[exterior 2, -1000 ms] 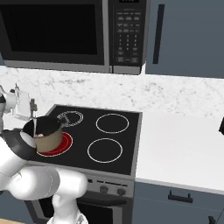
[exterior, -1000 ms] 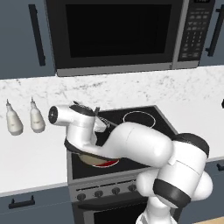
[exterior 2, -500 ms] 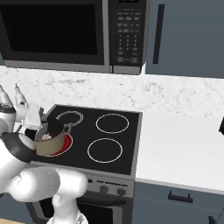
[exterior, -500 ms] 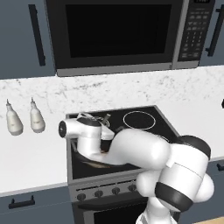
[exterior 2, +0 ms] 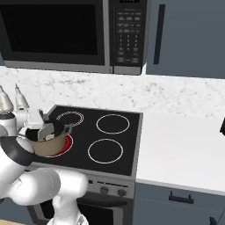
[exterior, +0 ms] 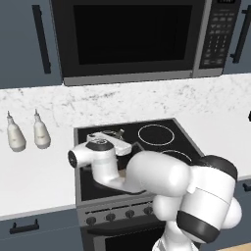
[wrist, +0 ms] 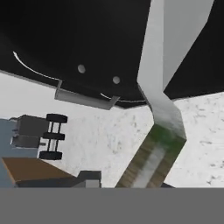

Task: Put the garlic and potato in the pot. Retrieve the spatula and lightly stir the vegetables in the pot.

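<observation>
The tan pot stands on the stove's front left burner, which glows red. My gripper hangs right over the pot's mouth, shut on the spatula. In the hand view the spatula runs up from the bottom, a brown-green handle turning into a bent grey blade that reaches into the pot's dark interior. A grey pot handle with two rivets sits at the rim. In the left base view my hand and forearm cover the pot. The garlic and potato are hidden.
Two pale bottles stand on the marble counter left of the stove. A microwave hangs above the stove. White counter stretches to the right of the stove.
My hand has sunk lower and swung a little to the right over the pot. The spatula has tipped from nearly upright to a slant inside the pot.
</observation>
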Robot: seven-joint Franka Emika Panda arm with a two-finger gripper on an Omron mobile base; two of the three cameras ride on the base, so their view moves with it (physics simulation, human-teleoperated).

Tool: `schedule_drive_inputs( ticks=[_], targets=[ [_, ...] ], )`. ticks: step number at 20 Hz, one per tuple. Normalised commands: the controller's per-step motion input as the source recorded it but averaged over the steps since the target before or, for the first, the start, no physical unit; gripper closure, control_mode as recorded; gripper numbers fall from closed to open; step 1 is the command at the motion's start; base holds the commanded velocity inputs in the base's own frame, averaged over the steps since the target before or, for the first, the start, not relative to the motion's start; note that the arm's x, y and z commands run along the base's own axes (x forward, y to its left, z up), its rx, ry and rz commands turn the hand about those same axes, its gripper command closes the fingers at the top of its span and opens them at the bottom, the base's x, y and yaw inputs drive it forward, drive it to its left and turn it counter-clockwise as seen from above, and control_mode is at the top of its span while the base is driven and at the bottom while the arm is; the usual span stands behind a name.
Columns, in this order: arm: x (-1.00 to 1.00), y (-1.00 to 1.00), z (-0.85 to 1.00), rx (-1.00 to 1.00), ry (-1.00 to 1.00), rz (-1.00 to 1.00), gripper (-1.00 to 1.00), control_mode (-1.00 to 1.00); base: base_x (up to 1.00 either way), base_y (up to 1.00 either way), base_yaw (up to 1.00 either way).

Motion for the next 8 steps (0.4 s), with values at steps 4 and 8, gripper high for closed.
schedule_drive_inputs(
  ticks=[4,8],
  targets=[
    [0.0,0.0,0.0,-0.15,0.1,0.27,1.0,-1.0,0.0,0.0,0.0],
    [0.0,0.0,0.32,-0.09,0.11,0.24,1.0,-1.0,0.0,0.0,0.0]
  ],
)
